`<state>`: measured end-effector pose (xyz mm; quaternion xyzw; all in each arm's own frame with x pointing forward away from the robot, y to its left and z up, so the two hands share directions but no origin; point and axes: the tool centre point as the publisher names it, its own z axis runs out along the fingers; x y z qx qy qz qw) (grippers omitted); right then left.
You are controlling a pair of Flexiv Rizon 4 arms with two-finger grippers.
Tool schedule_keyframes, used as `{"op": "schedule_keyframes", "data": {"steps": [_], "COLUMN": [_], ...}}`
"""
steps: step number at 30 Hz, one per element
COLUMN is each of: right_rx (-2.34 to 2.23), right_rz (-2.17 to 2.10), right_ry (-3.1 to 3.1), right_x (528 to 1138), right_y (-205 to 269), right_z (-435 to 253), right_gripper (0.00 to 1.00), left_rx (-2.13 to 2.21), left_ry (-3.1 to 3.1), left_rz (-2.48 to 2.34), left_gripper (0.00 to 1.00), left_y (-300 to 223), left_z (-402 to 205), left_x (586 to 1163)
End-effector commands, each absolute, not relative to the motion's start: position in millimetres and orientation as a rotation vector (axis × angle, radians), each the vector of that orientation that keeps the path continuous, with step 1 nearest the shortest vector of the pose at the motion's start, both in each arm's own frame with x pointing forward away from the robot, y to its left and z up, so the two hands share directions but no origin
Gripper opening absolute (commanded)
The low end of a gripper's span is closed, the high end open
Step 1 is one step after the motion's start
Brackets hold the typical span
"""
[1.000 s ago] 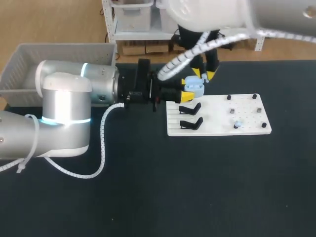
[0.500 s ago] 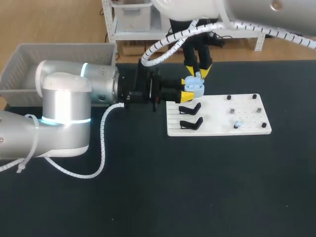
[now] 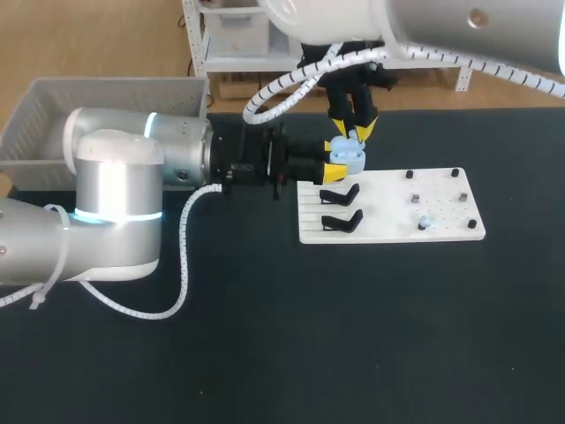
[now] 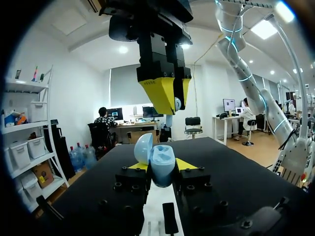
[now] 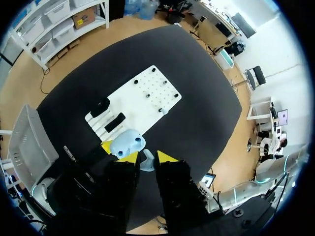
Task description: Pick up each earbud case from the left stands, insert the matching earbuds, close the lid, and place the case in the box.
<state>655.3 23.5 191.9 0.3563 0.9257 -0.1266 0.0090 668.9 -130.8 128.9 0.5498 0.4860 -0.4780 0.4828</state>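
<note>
Two arms work over one black bench (image 3: 265, 353): the left arm (image 3: 115, 203), silver with a lit ring, comes in from the left side, and the right arm (image 3: 424, 26), white and wrapped in corrugated cable conduit, comes in from the upper right. A grey plastic slatted box (image 3: 53, 106) sits at the far left corner of the bench, behind the left arm. A white rectangular perforated board (image 3: 388, 231) lies right of centre, with small dark pegs on its right half. Two black angled stands (image 3: 340, 193) are set one behind the other on its left half.

The left tool (image 4: 160, 167) is closed on a pale blue rounded earbud case (image 4: 161, 164), one yellow tip against each side. The case is held with its lid open, off the stands, over the board's far left corner.

The right tool (image 5: 146, 157) hangs directly above the case, tips pointing down, and grips a small pale grey-blue earbud (image 5: 147, 161) between them. A second small pale blue earbud (image 3: 425, 223) rests on the board's right half among the pegs, well apart from both tools.
</note>
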Motion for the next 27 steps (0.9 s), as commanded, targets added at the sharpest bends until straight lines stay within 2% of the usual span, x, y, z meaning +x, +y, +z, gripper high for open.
{"op": "schedule_keyframes", "data": {"steps": [1,27], "right_rx": [1.148,1.233], "right_rz": [-0.415,-0.453], "right_ry": [2.888,2.880], "right_x": [660,672], "right_y": [27,24], "right_z": [189,169], "right_gripper": [0.00,0.00], "left_rx": [1.341,1.341], "left_ry": [1.184,1.184], "left_rz": [-1.166,-1.166], "left_gripper": [0.00,0.00], "left_y": [-131,-131], "left_z": [128,128], "left_x": [670,670]}}
